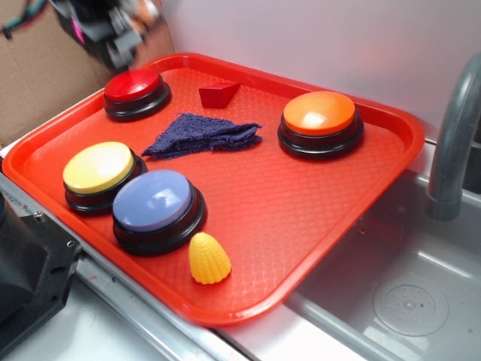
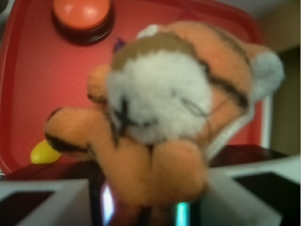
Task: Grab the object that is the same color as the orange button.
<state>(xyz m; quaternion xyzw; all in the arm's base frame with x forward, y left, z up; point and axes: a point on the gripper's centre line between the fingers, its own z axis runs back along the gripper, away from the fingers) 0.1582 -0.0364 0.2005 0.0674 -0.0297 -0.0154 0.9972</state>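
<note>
The plush tiger (image 2: pixel 164 117) fills the wrist view, blurred and close, pinched at its lower body between the gripper (image 2: pixel 155 207) fingers and held above the red tray (image 2: pixel 33 84). Below it on the tray sit the orange button (image 2: pixel 81 14) and the yellow corn toy (image 2: pixel 43 152). The exterior view shows the tray without the tiger; a dark blurred shape at top left may be the arm.

The plush tiger (image 2: pixel 160 117) is orange with black stripes and a white muzzle. The tray (image 1: pixel 301 218) is red with a fine diamond texture. On black bases sit an orange button (image 1: pixel 319 113), red button (image 1: pixel 134 85), yellow button (image 1: pixel 98 167) and lavender-blue button (image 1: pixel 154 199). The corn toy (image 1: pixel 208 259) is yellow, the cloth (image 1: pixel 203 134) navy, the wedge block (image 1: pixel 218 94) red.
</note>
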